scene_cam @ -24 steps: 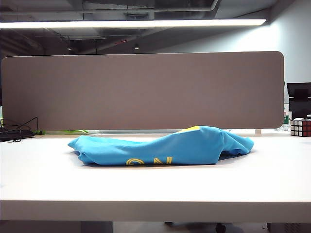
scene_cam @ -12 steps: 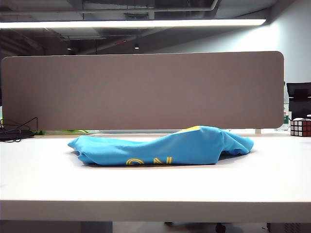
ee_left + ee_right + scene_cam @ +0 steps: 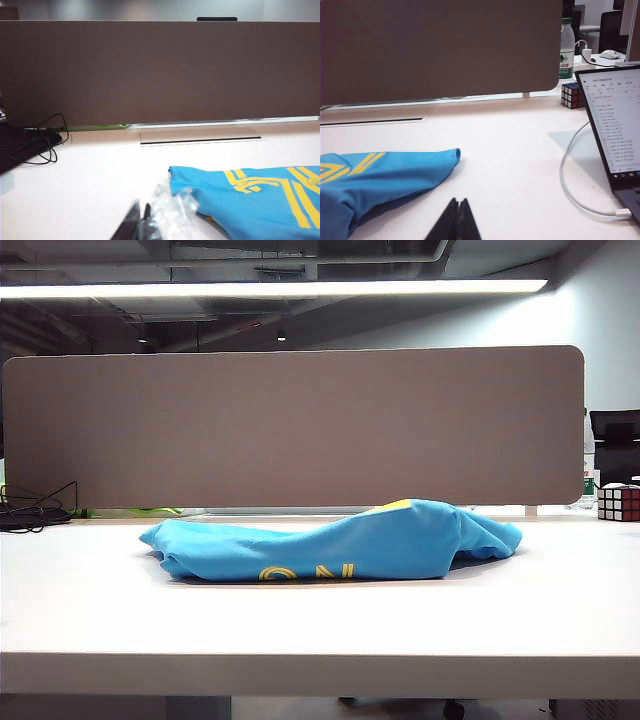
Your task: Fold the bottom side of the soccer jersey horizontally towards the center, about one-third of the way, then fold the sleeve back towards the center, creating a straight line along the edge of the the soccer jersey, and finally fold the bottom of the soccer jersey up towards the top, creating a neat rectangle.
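Both grippers have their fingers pressed together and hold nothing: the left gripper [image 3: 141, 220] hangs above the white table [image 3: 300, 625] beside the soccer jersey [image 3: 340, 540], the right gripper [image 3: 458, 216] near its other end. The jersey lies bunched mid-table.

The soccer jersey [image 3: 340, 540] lies crumpled on the table [image 3: 320, 630].
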